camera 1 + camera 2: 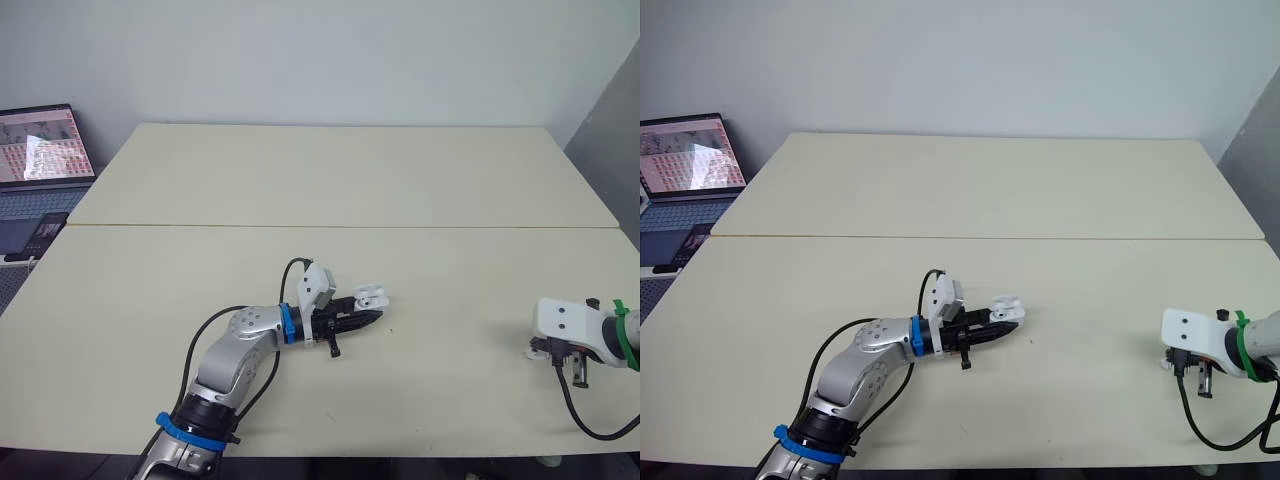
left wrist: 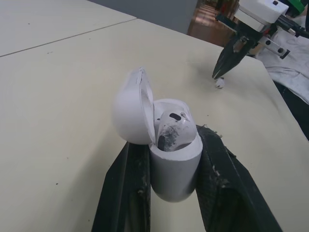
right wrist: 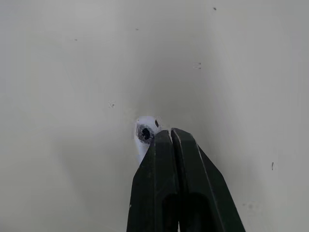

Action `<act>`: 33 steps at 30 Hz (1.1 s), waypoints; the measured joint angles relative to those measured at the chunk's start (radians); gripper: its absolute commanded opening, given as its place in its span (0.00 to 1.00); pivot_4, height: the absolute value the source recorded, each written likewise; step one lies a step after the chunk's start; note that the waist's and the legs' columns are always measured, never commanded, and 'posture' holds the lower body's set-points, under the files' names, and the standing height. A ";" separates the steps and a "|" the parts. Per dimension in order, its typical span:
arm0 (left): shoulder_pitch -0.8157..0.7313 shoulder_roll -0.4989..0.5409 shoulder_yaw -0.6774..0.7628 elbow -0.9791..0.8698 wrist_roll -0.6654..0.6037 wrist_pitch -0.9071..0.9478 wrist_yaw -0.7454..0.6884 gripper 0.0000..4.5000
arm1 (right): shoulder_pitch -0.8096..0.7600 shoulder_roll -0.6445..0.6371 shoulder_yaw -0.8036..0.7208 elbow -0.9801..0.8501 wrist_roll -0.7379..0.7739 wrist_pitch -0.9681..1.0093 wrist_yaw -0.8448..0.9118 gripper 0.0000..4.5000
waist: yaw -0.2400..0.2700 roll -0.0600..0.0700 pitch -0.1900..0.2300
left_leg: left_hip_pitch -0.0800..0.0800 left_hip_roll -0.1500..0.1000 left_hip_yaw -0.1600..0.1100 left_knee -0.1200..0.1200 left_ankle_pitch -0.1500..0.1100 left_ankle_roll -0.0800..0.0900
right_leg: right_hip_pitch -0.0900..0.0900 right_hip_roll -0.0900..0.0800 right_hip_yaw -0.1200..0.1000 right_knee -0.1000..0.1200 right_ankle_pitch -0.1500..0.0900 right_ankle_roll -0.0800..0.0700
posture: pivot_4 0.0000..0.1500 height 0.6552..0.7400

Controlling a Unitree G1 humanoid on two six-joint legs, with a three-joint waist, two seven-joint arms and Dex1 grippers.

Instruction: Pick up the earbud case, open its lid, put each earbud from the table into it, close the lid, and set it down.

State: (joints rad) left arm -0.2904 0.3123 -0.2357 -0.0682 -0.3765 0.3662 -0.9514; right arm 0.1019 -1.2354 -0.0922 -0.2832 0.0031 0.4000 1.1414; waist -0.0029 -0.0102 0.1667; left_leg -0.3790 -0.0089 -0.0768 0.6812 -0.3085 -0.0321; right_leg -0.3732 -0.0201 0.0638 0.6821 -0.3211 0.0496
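My left gripper (image 1: pixel 364 319) is shut on the white earbud case (image 2: pixel 175 166), holding it just above the middle of the table. The lid (image 2: pixel 131 112) stands open, and one earbud (image 2: pixel 171 126) sits in the case. Far to the right, my right gripper (image 3: pixel 170 133) points down at the table with its fingers pressed together. A second white earbud (image 3: pixel 145 130) lies on the table right against those fingertips, its stem partly hidden behind one finger. The left wrist view shows that same earbud (image 2: pixel 219 83) under the right gripper (image 2: pixel 222 72).
The cream table (image 1: pixel 330 180) has a seam across its middle and bare surface all round both arms. An open laptop (image 1: pixel 40 150) and a dark phone (image 1: pixel 44 232) sit off the table's far left edge. A black cable (image 1: pixel 590 425) loops below my right wrist.
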 measured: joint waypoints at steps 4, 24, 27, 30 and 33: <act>0.001 0.003 0.000 0.000 0.001 0.000 0.000 0.18 | 0.010 0.000 0.000 -0.021 0.012 0.016 0.014 0.01 | 0.000 0.000 0.000 | 0.000 0.000 0.000 0.000 0.000 0.000 | 0.000 0.000 0.000 0.000 0.000 0.000 | 1.00 1.00; -0.003 -0.001 -0.002 0.005 0.003 -0.003 -0.003 0.18 | 0.079 -0.069 -0.151 -0.068 0.099 0.069 0.144 0.43 | 0.000 0.000 0.000 | 0.000 0.000 0.000 0.000 0.000 0.000 | 0.000 0.000 0.000 0.000 0.000 0.000 | 1.00 1.00; -0.003 -0.002 -0.002 0.005 0.004 -0.004 -0.003 0.18 | 0.082 -0.088 -0.151 -0.070 0.098 0.098 0.155 0.68 | 0.000 0.000 0.000 | 0.000 0.000 0.000 0.000 0.000 0.000 | 0.000 0.000 0.000 0.000 0.000 0.000 | 1.00 1.00; -0.003 -0.003 -0.003 0.005 0.005 -0.004 -0.002 0.18 | 0.072 -0.099 -0.118 -0.073 0.098 0.137 0.155 0.90 | 0.000 0.000 0.000 | 0.000 0.000 0.000 0.000 0.000 0.000 | 0.000 0.000 0.000 0.000 0.000 0.000 | 1.00 1.00; -0.002 -0.004 -0.004 0.005 0.005 -0.004 -0.002 0.18 | 0.043 -0.106 -0.059 -0.082 0.094 0.170 0.151 0.90 | 0.000 0.000 0.000 | 0.000 0.000 0.000 0.000 0.000 0.000 | 0.000 0.000 0.000 0.000 0.000 0.000 | 1.00 1.00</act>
State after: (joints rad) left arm -0.2928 0.3086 -0.2394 -0.0636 -0.3715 0.3617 -0.9530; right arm 0.1447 -1.3414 -0.1512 -0.3653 0.0969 0.5696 1.2920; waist -0.0032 -0.0101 0.1667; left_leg -0.3790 -0.0089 -0.0767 0.6811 -0.3086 -0.0320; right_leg -0.3732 -0.0201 0.0638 0.6820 -0.3211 0.0496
